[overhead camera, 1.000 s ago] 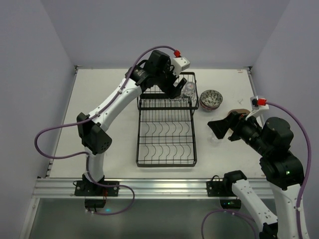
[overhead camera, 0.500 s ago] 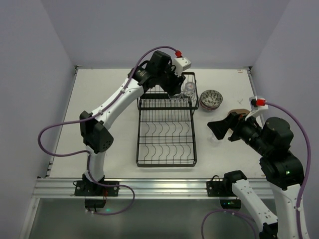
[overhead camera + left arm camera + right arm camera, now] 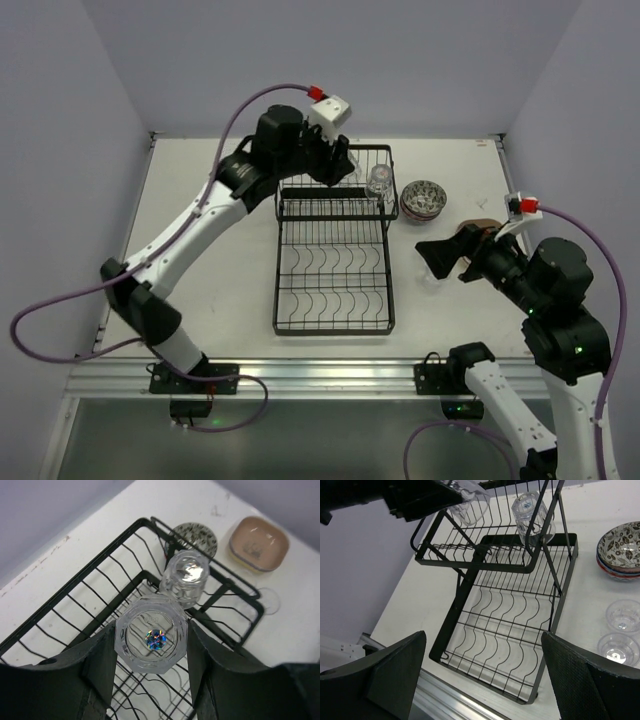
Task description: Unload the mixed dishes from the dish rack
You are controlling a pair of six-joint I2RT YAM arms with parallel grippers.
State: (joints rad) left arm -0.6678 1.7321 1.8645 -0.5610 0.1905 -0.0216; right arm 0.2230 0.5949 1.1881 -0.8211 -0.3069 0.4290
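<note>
My left gripper (image 3: 151, 650) is shut on a clear glass cup (image 3: 151, 639), seen bottom-on, and holds it above the raised shelf of the black dish rack (image 3: 278, 280). From above, the left gripper (image 3: 334, 163) hangs over the shelf's back left. A second glass cup (image 3: 185, 577) stands upside down on the shelf's right side. My right gripper (image 3: 441, 256) is open and empty, right of the rack. A stack of patterned bowls (image 3: 424, 198) and a tan plate (image 3: 258, 542) lie on the table to the rack's right.
Two more clear cups (image 3: 624, 615) (image 3: 617, 650) stand on the table beside the rack's right edge, below the bowls (image 3: 623, 544). The rack's lower tray (image 3: 500, 630) shows only its curved wire dividers. White walls enclose the table at the back and on both sides.
The left gripper shut on the cup on the shelf, then rose with it. The right gripper opened slightly wider and stayed in place.
</note>
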